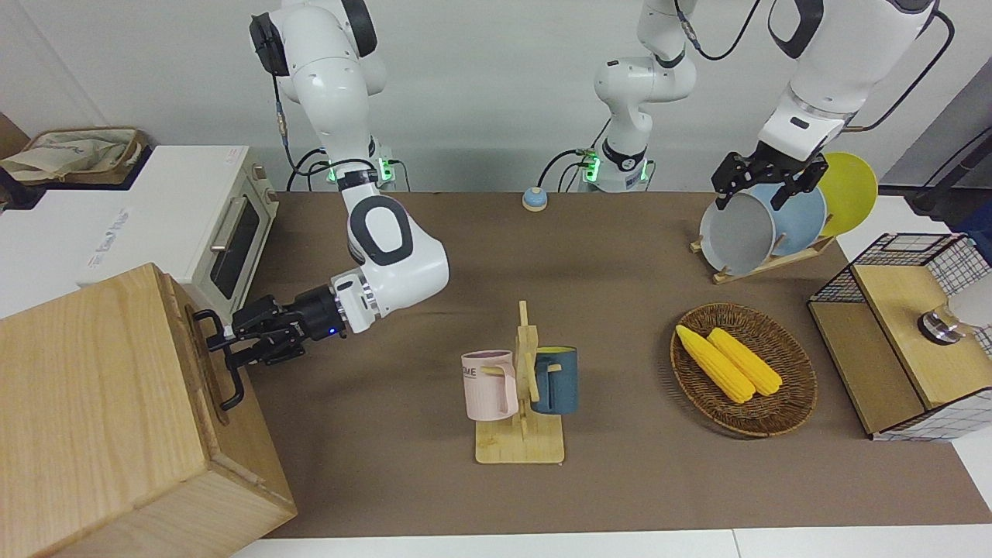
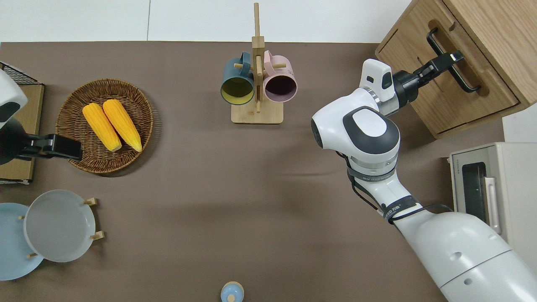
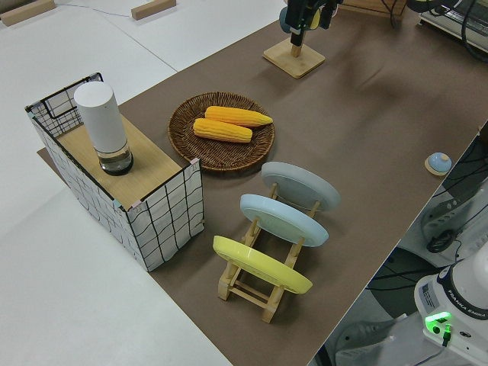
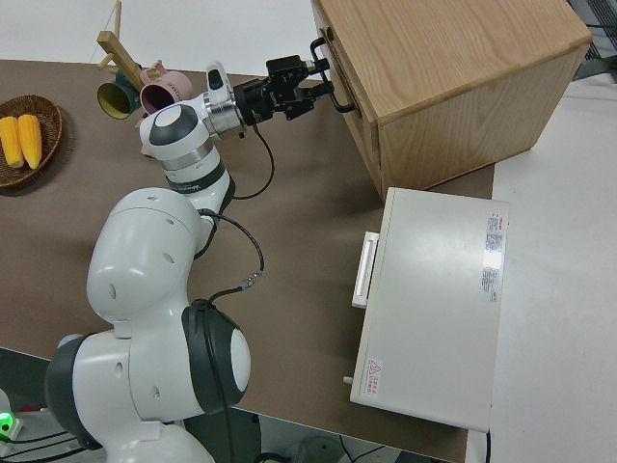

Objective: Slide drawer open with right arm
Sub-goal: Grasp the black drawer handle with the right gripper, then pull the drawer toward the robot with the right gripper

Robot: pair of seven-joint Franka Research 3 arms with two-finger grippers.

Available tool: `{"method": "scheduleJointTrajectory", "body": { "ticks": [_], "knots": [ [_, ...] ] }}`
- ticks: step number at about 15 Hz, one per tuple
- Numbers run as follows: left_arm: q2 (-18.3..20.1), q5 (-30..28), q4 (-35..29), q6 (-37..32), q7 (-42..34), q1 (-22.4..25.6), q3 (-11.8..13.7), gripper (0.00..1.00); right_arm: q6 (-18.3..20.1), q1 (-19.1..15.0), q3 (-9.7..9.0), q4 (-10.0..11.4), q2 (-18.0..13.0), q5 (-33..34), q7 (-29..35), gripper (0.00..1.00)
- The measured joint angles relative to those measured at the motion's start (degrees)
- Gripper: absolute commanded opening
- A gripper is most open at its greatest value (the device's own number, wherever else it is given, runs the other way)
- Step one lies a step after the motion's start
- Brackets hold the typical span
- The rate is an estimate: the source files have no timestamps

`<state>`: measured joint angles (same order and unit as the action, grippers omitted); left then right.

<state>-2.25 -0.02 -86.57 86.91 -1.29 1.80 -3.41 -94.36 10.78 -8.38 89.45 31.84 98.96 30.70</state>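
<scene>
Fingers of right gripper [image 1: 226, 342] spread, one on each side of black loop handle [image 2: 452, 59], not clenched | handle on front of drawer [image 2: 440, 90], seated in wooden box [image 1: 101, 418] at right arm's end of table [image 1: 620, 325] | left arm parked, fingers open

Table [image 1: 635, 310] bearing basket [image 1: 790, 403], box [image 1: 116, 434]

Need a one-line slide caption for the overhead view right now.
Right gripper reaches the black handle of the closed drawer; left arm parked.
</scene>
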Motion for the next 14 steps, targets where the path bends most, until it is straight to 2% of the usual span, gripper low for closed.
{"method": "scheduleJointTrajectory", "body": {
  "ticks": [10, 14],
  "knots": [
    [0.00, 0.00, 0.00, 0.00, 0.00, 0.00, 0.00, 0.99, 1.37, 0.08, -0.46, 0.27, 0.14, 0.11, 0.64, 0.000],
    [0.00, 0.00, 0.00, 0.00, 0.00, 0.00, 0.00, 1.00, 3.97, 0.30, -2.39, 0.54, 0.14, -0.20, 0.64, 0.000]
  ]
}}
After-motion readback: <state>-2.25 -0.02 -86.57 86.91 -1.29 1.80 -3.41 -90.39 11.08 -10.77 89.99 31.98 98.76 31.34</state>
